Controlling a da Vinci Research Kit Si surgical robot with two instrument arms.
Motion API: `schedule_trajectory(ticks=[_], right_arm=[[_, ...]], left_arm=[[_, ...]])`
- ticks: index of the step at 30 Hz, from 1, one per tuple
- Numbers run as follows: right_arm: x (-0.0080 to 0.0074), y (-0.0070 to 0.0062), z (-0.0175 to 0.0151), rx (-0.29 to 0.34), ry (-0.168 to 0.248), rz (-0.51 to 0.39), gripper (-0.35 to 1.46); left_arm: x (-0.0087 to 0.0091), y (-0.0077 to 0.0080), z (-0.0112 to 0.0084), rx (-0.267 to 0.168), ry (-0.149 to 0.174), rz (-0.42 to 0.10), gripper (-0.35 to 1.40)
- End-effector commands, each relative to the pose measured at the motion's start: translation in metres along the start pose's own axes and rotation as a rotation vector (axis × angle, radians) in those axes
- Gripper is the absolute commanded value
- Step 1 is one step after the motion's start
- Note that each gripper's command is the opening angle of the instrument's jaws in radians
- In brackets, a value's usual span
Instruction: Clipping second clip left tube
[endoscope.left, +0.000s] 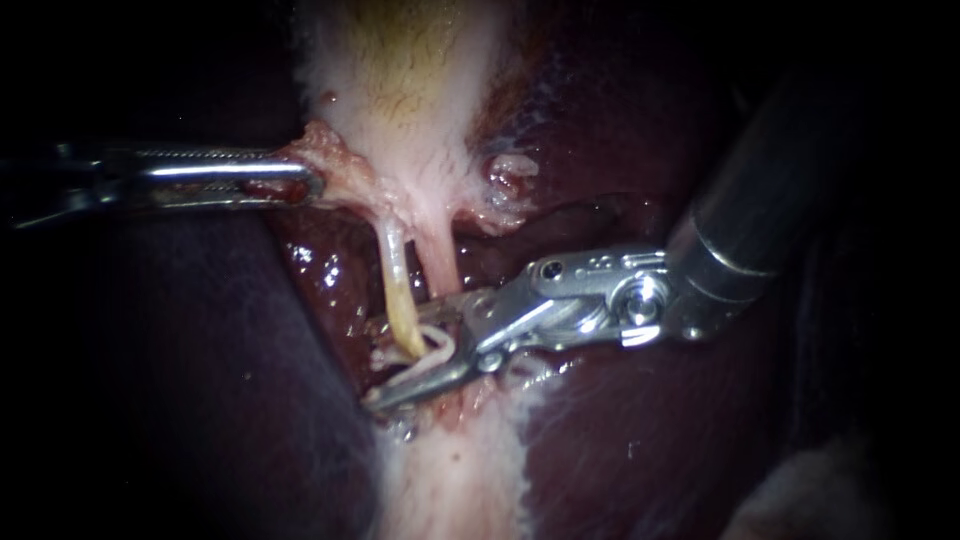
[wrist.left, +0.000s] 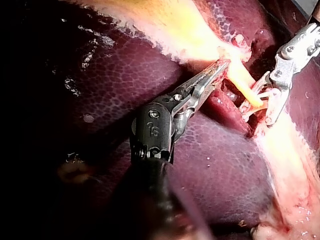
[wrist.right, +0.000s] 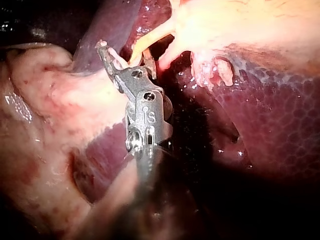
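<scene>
Your right instrument (endoscope.left: 402, 350) straddles the lower end of the left tube (endoscope.left: 395, 270), jaws spread, the tube's long axis crossing them; your left instrument (endoscope.left: 300, 185) clamps pale tissue (endoscope.left: 345, 172) above.

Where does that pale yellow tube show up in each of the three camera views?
Endoscope view: the left tube hangs mid-picture, below the gallbladder.
Left wrist view: the left tube lies just ahead of the left instrument, which grips the gallbladder.
Right wrist view: the left tube crosses just ahead of the right instrument.
Shared landmark: the right instrument, meeting the left tube in every view.
</scene>
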Motion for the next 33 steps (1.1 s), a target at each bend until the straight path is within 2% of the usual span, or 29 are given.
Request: schedule_trajectory(ticks=[1,8,14,17,22,33], right_arm=[[0.0002,-0.0002,0.0,0.003,0.004,-0.001,0.48],[0.0006,-0.0021,0.0003,0.015,0.016,-0.007,0.48],[0.0022,-0.0049,0.0006,0.127,-0.004,-0.028,0.46],[0.0031,-0.0058,0.0005,0.135,0.002,-0.039,0.45],[0.0036,-0.0063,0.0004,0.139,0.005,-0.044,0.45],[0.0033,-0.0056,0.0,0.132,0.007,-0.032,0.37]], left_arm=[[0.0,0.0,0.0,0.0,0.0,0.0,-0.35],[0.0,0.0,-0.0001,0.0,0.0,0.0,-0.35],[0.0,0.0,-0.0001,-0.001,0.0,0.0,-0.35],[0.0,-0.0001,-0.0001,-0.001,0.0,0.0,-0.35],[-0.0001,-0.0001,-0.0001,-0.001,0.0,0.0,-0.35],[-0.0001,-0.0001,-0.0001,-0.001,0.0,0.0,-0.35]])
